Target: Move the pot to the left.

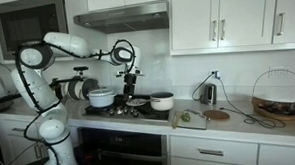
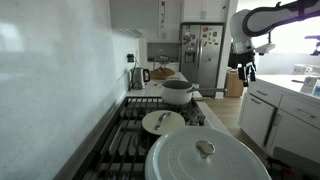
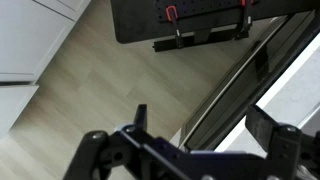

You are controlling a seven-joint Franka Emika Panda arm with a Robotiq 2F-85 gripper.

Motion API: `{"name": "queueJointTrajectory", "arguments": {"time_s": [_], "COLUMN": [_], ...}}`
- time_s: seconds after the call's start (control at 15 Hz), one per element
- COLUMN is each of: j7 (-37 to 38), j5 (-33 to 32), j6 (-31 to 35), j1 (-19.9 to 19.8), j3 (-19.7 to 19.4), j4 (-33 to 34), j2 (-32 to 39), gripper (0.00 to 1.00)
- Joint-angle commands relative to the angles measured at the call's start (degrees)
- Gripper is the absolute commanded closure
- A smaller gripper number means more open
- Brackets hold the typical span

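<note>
The small white pot [image 1: 161, 102] with a dark inside and rim stands on the right side of the stove; it also shows in an exterior view [image 2: 178, 94] at the far end of the burners. My gripper [image 1: 131, 83] hangs in the air well above stove height, apart from the pot. In an exterior view it [image 2: 246, 70] is out over the aisle in front of the stove. In the wrist view the gripper [image 3: 203, 115] is open and empty, with wooden floor and the counter edge below it.
A larger white pot [image 1: 101, 97] stands at the stove's left. A big white lid [image 2: 205, 155] fills the foreground, with a flat white lid [image 2: 163, 122] behind it. A kettle [image 1: 210, 91] and a wire basket [image 1: 278, 95] are on the counter.
</note>
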Motion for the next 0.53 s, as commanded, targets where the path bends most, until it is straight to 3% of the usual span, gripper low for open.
{"name": "queueJointTrajectory", "arguments": {"time_s": [0.0,0.47], "j7": [0.2,-0.6], "j5": [-0.2,-0.5], "j6": [-0.2,-0.3], "j1": [0.9,1.5], "j3": [-0.8,-0.4], "j4": [0.1,1.7], "j2": [0.0,1.4], "gripper": [0.0,0.0]}}
